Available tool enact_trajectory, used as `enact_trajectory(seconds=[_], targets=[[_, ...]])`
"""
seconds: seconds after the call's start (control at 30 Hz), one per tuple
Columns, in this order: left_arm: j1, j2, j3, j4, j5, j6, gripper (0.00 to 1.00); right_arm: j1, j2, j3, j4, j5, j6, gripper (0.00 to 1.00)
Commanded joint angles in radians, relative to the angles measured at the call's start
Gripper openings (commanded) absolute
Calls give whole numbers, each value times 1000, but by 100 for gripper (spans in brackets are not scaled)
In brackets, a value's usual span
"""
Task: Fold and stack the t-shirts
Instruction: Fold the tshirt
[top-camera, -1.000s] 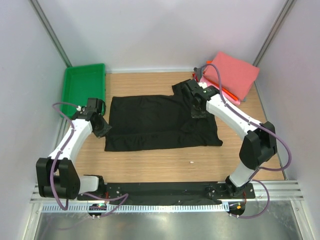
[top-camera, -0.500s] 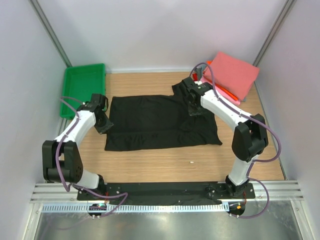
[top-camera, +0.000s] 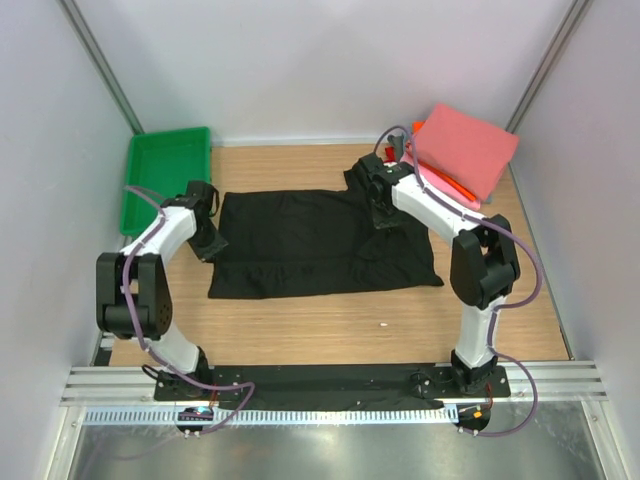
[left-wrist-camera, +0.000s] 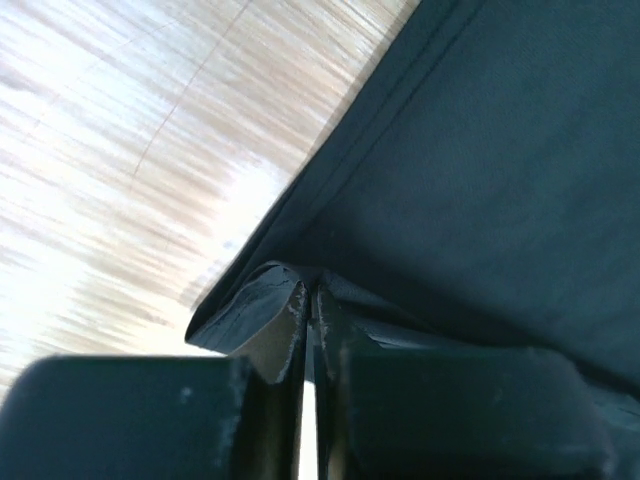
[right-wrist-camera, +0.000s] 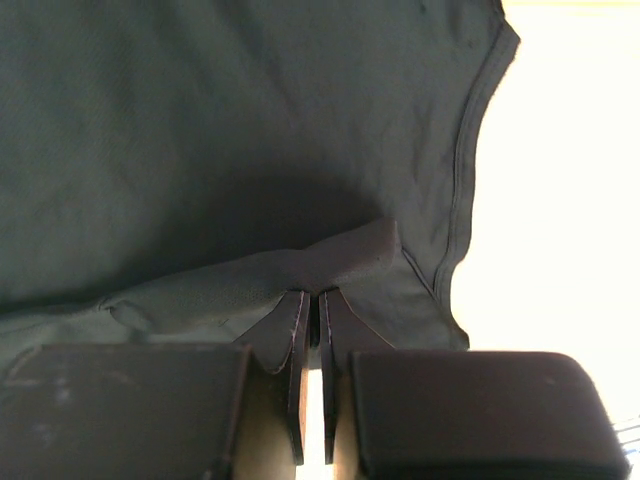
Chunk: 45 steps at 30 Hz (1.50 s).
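Black t-shirt (top-camera: 320, 245) laid flat mid-table. Left edge pinched by left gripper (top-camera: 207, 240), jaws clamped on fold (clear in wrist view). Far-right part pinched by right gripper (top-camera: 383, 215), likewise clamped. Folded shirts (top-camera: 462, 150) stacked far right.

No legible text or labels anywhere.

A wooden table (top-camera: 330, 325) sits between plain white walls (top-camera: 300, 60), evenly lit.
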<state>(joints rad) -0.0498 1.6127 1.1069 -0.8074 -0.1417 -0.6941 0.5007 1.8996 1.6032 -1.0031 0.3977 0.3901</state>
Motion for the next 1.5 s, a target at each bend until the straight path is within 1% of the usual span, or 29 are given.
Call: enact_trajectory(seconds=[0.0,0.03,0.07,0.1,0.13,0.17,0.2,0.23,0.3,0.33,0.37,0.4,0.43,0.47,0.5,0.53,0.57,0.6,0.63,0.67,0.7,0.77,0.8,0.9,1.1,1.23,1.43,1.47], targets=[[10,47,57,-18,-10,19,10,-14,50,61,26,38,-25,11],[10,74,68,-21,-1,22,16,-17,59,78,27,44,-25,17],[11,82,88,-27,1,27,25,-17,70,89,31,50,-31,24],[13,91,99,-39,5,30,32,-22,81,99,31,55,-34,40],[14,93,119,-45,8,33,48,-25,99,128,18,69,-37,49],[15,89,132,-58,8,41,54,-28,107,147,8,81,-42,57],[13,79,143,-81,13,48,58,-30,111,164,1,92,-45,69],[10,44,157,-93,2,51,62,-31,107,190,-11,125,-48,73],[-8,-2,165,-128,-35,64,64,-31,86,198,-15,142,-50,79],[-16,-61,162,-136,-73,67,65,-31,49,186,-15,141,-48,80],[-27,-89,154,-144,-85,70,65,-30,29,173,-15,136,-40,80],[-31,-124,139,-144,-90,73,65,-31,0,123,-8,121,-19,80],[-33,-155,93,-135,-84,73,63,-31,-29,85,4,95,-11,80],[-33,-218,65,-125,-49,74,63,-31,-99,37,52,17,-1,80],[-35,-246,38,-102,-18,80,62,-31,-131,-13,84,-28,18,79],[-35,-270,-14,-95,11,109,60,-31,-161,-119,148,-77,30,78],[-35,-295,-34,-95,54,123,59,-31,-215,-170,184,-199,39,77],[-36,-345,-54,-99,63,151,58,-31,-232,-265,220,-254,62,76],[-38,-378,-93,-101,70,163,58,-31,-246,-302,283,-316,72,74],[-38,-410,-113,-90,83,177,57,-31,-255,-336,303,-383,82,70],[-39,-477,-133,-81,83,186,57,-31,-257,-382,322,-422,95,66],[-45,-537,-174,-41,76,174,57,-31,-252,-417,368,-448,119,61],[-45,-591,-182,-29,126,180,57,-31,-240,-428,376,-453,125,60],[-45,-642,-202,4,128,186,56,-31,-208,-456,403,-468,141,57],[-45,-626,-203,-6,136,185,55,-31,-148,-428,417,-412,150,52],[-45,-626,-203,-4,136,186,55,-31,-93,-404,419,-405,150,49],[-45,-634,-208,1,137,186,55,-31,-60,-374,409,-402,155,45],[-45,-631,-206,-1,136,186,55,-30,-59,-362,405,-360,156,45]])
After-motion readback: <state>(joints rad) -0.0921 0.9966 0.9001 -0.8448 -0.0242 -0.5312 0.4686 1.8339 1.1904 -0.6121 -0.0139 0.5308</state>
